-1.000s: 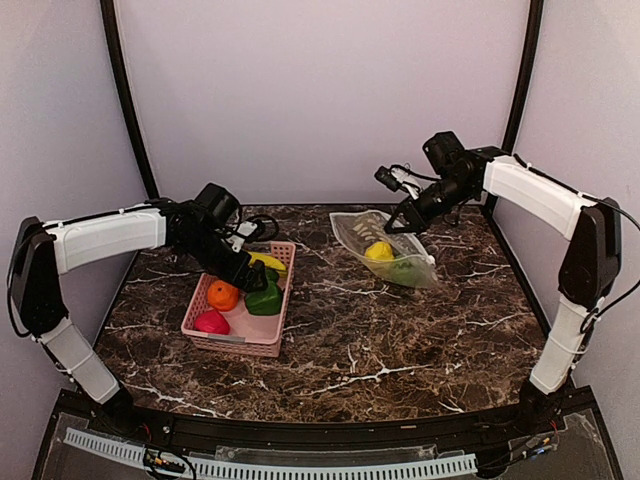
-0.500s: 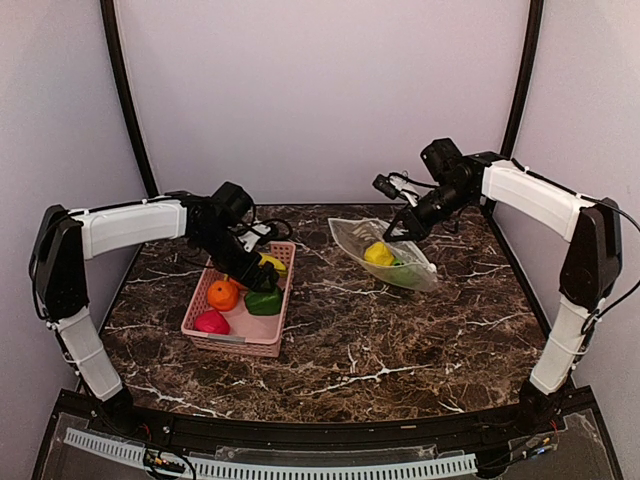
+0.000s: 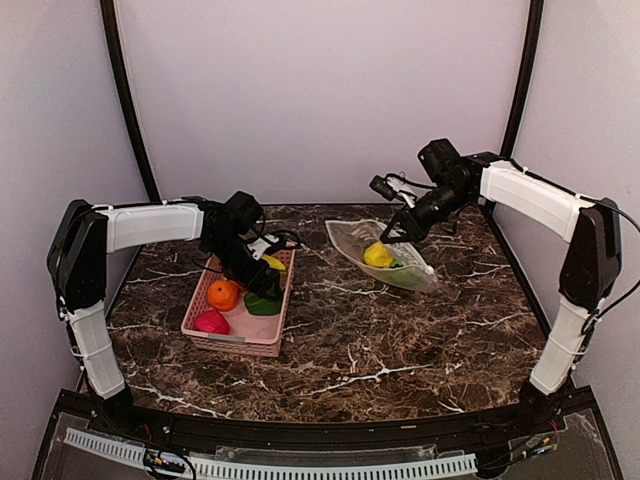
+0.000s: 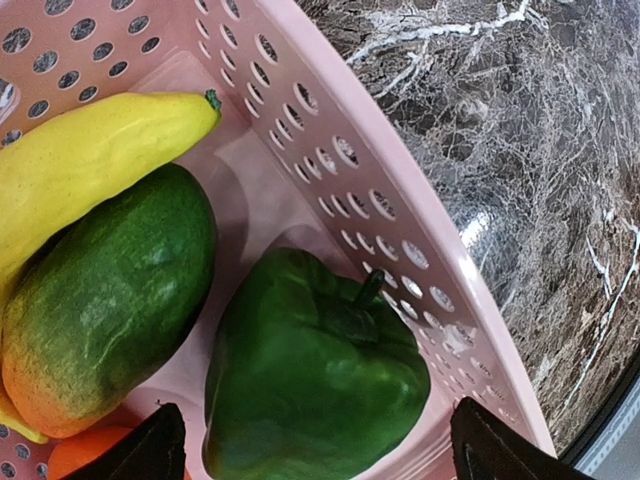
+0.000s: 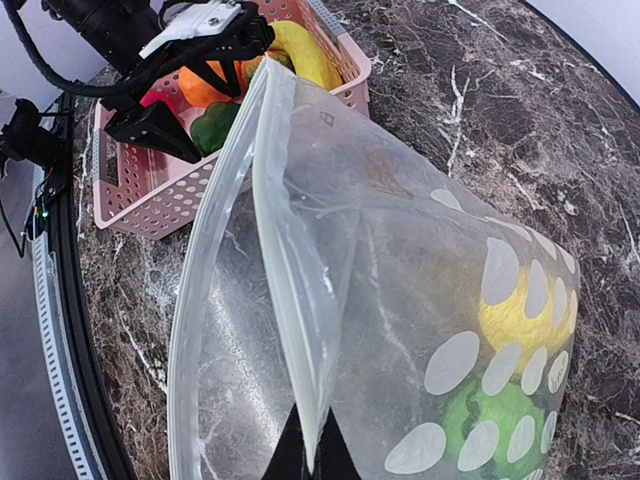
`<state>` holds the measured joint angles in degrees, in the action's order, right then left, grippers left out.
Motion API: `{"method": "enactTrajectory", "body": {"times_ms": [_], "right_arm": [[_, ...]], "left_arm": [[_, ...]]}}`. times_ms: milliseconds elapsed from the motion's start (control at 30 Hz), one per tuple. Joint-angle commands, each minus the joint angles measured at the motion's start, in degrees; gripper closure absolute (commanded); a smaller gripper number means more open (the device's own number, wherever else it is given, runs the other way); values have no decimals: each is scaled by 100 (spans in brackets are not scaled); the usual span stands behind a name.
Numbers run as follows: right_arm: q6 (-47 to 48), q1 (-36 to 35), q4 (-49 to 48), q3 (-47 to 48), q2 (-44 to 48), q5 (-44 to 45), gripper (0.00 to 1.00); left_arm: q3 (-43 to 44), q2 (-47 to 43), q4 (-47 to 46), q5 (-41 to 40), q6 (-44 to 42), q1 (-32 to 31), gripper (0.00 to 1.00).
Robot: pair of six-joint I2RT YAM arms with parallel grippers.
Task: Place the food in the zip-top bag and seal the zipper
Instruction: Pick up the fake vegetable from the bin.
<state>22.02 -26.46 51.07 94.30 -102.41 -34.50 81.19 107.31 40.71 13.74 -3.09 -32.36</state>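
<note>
A green pepper (image 4: 310, 370) lies in the pink basket (image 4: 400, 170) next to a green-orange fruit (image 4: 100, 300) and a yellow banana (image 4: 90, 150). My left gripper (image 4: 320, 455) is open, one fingertip on either side of the pepper, and it hangs low over the basket (image 3: 235, 345). An orange (image 3: 222, 294) and a magenta piece (image 3: 211, 322) fill the basket's near end. The zip-top bag (image 3: 385, 258) lies at the back right with its mouth towards the basket. My right gripper (image 5: 310, 455) is shut on the bag's upper lip by the zipper (image 5: 200, 290) and holds it open. A yellow piece (image 5: 520, 315) and a green piece (image 5: 490, 420) sit inside.
Dark marble tabletop (image 3: 380, 340) stretches between basket and bag and towards the front. Plain walls close in the back and both sides. A black rail with a white cable strip (image 3: 280, 465) runs along the near edge.
My left arm has swung right and lowered over the basket, ending astride the green pepper. The right gripper has drawn the bag's lip slightly to the left.
</note>
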Motion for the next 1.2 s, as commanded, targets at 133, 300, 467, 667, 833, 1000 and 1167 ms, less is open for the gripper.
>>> {"method": "enactTrajectory", "body": {"times_ms": [133, 300, 467, 667, 833, 1000, 1167], "right_arm": [[49, -104, 25, -43, 186, -50, 100], [58, -138, 22, -39, 170, -40, 100], [74, -170, 26, -59, 181, -30, 100], [75, -182, 26, -48, 203, -39, 100], [81, -219, 34, -43, 233, -14, 100], [84, -219, 35, -59, 303, 47, 100], [97, -219, 28, -91, 372, 84, 100]], "left_arm": [[-127, 139, -155, 128, -63, 23, 14], [-150, 154, -206, 153, -39, 24, 17], [-302, 161, -401, 91, 14, 15, 18], [-375, 146, -469, 122, 91, 10, 23], [-404, -4, -399, -75, 125, -10, 31], [-457, -420, -256, -211, 152, -37, 38], [-519, -1022, 76, -500, 355, -51, 43]]}}
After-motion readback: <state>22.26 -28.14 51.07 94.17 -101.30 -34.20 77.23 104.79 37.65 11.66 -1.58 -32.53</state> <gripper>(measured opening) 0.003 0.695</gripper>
